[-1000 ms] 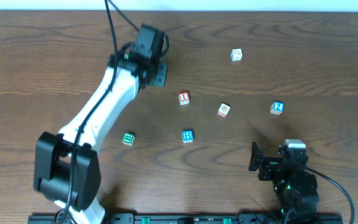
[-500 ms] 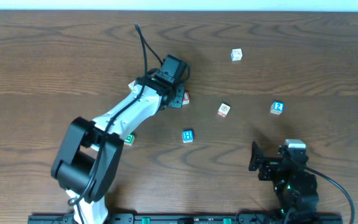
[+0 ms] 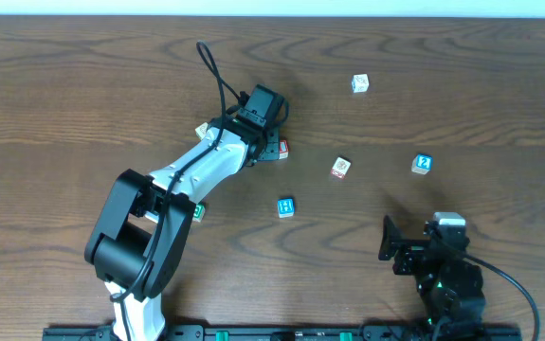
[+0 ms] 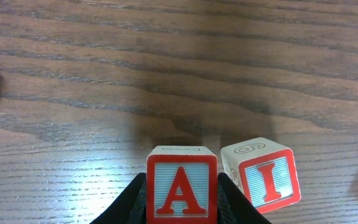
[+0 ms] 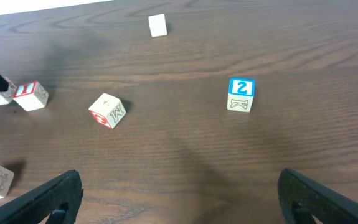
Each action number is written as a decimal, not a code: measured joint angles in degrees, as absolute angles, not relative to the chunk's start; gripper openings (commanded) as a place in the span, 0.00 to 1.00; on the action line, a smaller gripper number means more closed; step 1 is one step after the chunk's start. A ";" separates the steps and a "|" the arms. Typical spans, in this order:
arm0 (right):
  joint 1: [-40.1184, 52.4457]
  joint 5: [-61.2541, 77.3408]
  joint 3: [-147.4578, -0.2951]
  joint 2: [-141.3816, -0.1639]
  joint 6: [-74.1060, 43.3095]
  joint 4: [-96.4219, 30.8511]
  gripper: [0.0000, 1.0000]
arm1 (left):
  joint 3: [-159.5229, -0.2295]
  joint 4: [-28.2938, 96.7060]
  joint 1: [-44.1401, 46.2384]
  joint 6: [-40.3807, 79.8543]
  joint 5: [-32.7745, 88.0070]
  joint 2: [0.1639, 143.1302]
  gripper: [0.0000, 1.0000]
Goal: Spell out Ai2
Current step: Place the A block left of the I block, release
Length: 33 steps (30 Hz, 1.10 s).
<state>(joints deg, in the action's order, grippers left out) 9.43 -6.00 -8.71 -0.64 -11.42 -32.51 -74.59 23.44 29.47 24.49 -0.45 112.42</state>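
Observation:
In the left wrist view, my left gripper [image 4: 182, 200] is shut on the A cube [image 4: 182, 191], a white face with a red A in a red frame. The I cube [image 4: 263, 180] stands just to its right, slightly turned, with a narrow gap between them. From overhead, the left gripper [image 3: 264, 145] covers the A cube, and the I cube [image 3: 281, 149] peeks out at its right. The blue-framed 2 cube [image 3: 422, 163] [image 5: 241, 93] sits alone at the right. My right gripper [image 3: 387, 239] [image 5: 182, 205] rests open and empty near the front edge.
A blue H cube [image 3: 285, 206], a green-framed cube [image 3: 196, 211] half under the left arm, a red-patterned cube [image 3: 341, 168] and a pale cube [image 3: 360, 83] lie scattered on the wooden table [image 3: 462, 95].
The left arm swung right and toward the front, bringing its gripper from the back of the table to just left of the I cube. The right arm has not moved.

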 measured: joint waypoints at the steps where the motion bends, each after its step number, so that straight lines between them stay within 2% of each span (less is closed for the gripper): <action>1: 9.43 -6.00 -8.71 -0.62 -11.42 -32.51 0.99 | -74.59 23.42 29.47 24.71 -0.47 112.42 0.06; 31: 9.43 -6.00 -8.71 -0.62 -11.42 -32.51 0.99 | -74.59 20.95 30.59 22.63 -0.36 114.02 0.06; 33: 9.43 -6.00 -8.71 -0.62 -11.42 -32.51 0.99 | -74.59 20.95 30.59 22.39 -0.36 114.04 0.09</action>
